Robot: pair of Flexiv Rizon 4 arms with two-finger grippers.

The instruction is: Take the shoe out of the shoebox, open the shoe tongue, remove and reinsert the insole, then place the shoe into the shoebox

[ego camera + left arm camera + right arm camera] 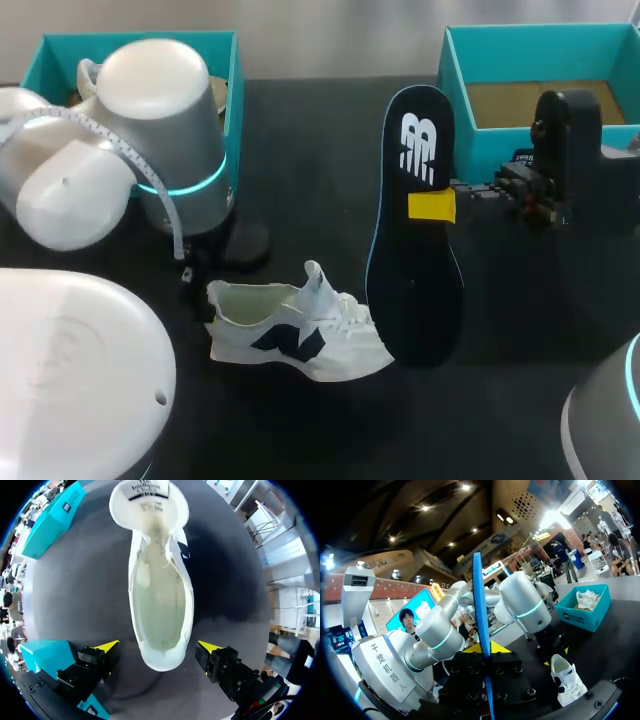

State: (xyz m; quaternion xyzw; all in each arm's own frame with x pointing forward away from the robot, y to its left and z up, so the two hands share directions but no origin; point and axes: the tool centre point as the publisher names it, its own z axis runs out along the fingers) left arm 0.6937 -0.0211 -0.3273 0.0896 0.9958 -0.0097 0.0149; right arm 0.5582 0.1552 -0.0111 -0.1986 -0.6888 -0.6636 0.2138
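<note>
While the right gripper [432, 207] is pinching the insole [415, 280] mid-length and holding it upright at 2 o'clock of the shoe [300, 335], the left gripper [157, 647] is hanging wide open around the heel, gripping nothing. The insole is looking thin, light and floppy, and the shoe soft, so bracing at the heel seems best.

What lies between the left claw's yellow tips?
The heel of the white shoe lies between the left claw's tips, both standing clear of it; the left wrist view shows it.
</note>
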